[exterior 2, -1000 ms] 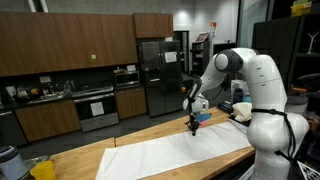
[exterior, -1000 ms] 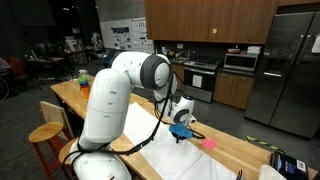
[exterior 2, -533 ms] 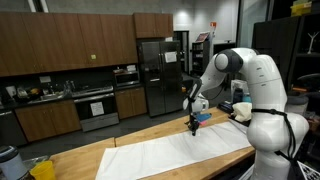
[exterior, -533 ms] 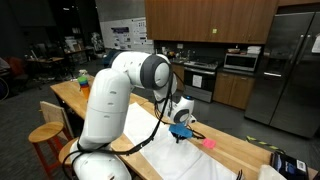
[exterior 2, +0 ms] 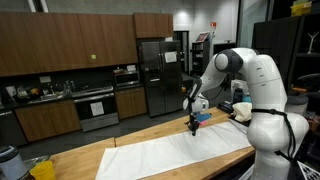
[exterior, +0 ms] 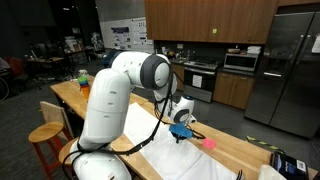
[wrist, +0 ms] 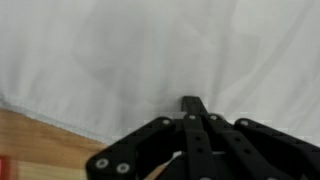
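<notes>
A white cloth (exterior: 195, 160) (exterior 2: 170, 155) (wrist: 150, 50) lies spread on the long wooden table (exterior: 240, 152) (exterior 2: 90, 158). In both exterior views my gripper (exterior: 181, 136) (exterior 2: 193, 128) points down over the cloth's far edge, just above or touching it. In the wrist view the gripper (wrist: 192, 103) is shut, its black fingers pressed together with nothing seen between them. The cloth's edge and a strip of bare wood (wrist: 40, 140) lie to the lower left of it. A small pink object (exterior: 209, 143) rests on the wood just beyond the gripper.
A wooden stool (exterior: 45, 135) stands beside the table near the robot's base. A stack of coloured cups (exterior: 84, 78) sits at the table's far end and a black device (exterior: 290, 165) at its near corner. A crumpled white cloth or bag sits behind the arm. Cabinets and a fridge (exterior 2: 152, 75) line the back wall.
</notes>
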